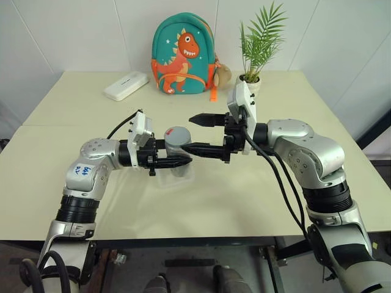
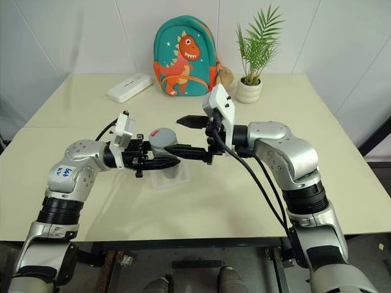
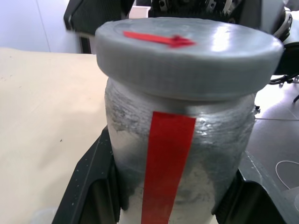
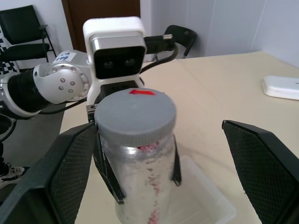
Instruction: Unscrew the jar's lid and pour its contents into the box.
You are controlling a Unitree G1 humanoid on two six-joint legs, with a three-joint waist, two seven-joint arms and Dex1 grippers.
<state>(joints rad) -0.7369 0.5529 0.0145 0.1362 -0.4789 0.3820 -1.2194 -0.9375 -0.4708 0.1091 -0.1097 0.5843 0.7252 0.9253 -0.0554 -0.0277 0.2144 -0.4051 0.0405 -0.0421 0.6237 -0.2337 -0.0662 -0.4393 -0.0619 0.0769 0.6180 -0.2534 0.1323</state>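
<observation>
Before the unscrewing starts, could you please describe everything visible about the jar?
The jar is a silvery-grey, frosted-looking cylinder with a red strip down its side. It stands upright in the air above the clear box, clamped at its body by the left hand. Its grey lid with a red mark is on. The open right hand flanks the lid without touching.

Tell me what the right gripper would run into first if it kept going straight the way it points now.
Most likely the lid of the jar. The right gripper is open, its fingers standing on either side of the lid, with the jar clamped upright by the left gripper over the box. Depth is hard to judge.
</observation>
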